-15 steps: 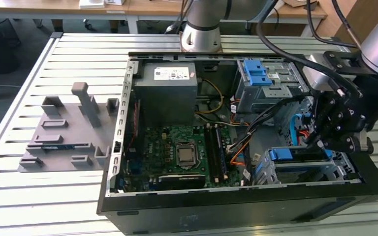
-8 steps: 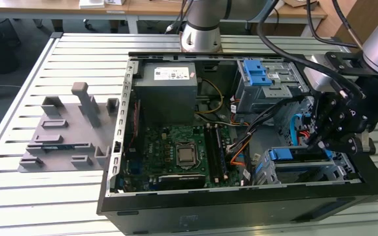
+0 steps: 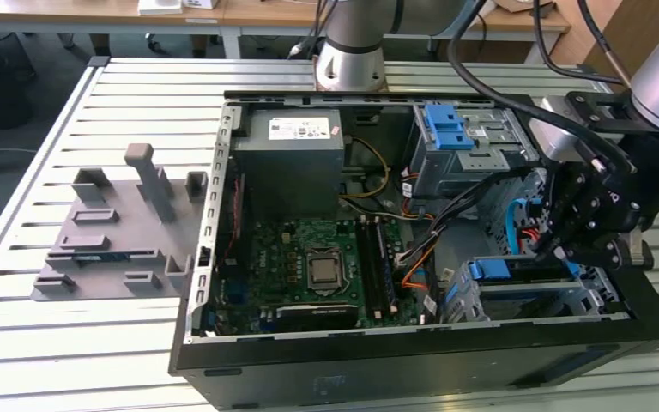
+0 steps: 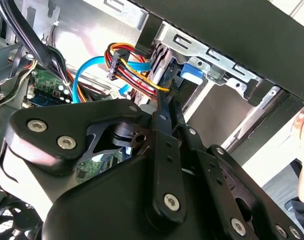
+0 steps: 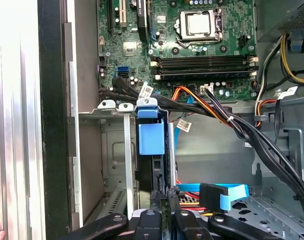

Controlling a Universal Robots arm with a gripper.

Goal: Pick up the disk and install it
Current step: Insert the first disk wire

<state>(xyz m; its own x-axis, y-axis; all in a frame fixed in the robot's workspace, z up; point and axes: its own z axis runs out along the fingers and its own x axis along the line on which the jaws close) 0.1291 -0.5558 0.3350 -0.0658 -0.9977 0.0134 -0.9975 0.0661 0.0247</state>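
Pinching disk [image 5: 151, 165], claw [image 5: 165, 197] closed

Disk [image 5: 151, 137] w/ blue frame upright in bay [image 5: 114, 150].

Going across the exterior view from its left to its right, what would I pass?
Grey moulded fixture on the slatted table → green motherboard inside the open computer case → blue-framed disk in its bay → black gripper.

The arm reaches down over the computer case [image 3: 421, 360], its gripper [image 3: 561, 249] closed inside the case's drive-bay corner.
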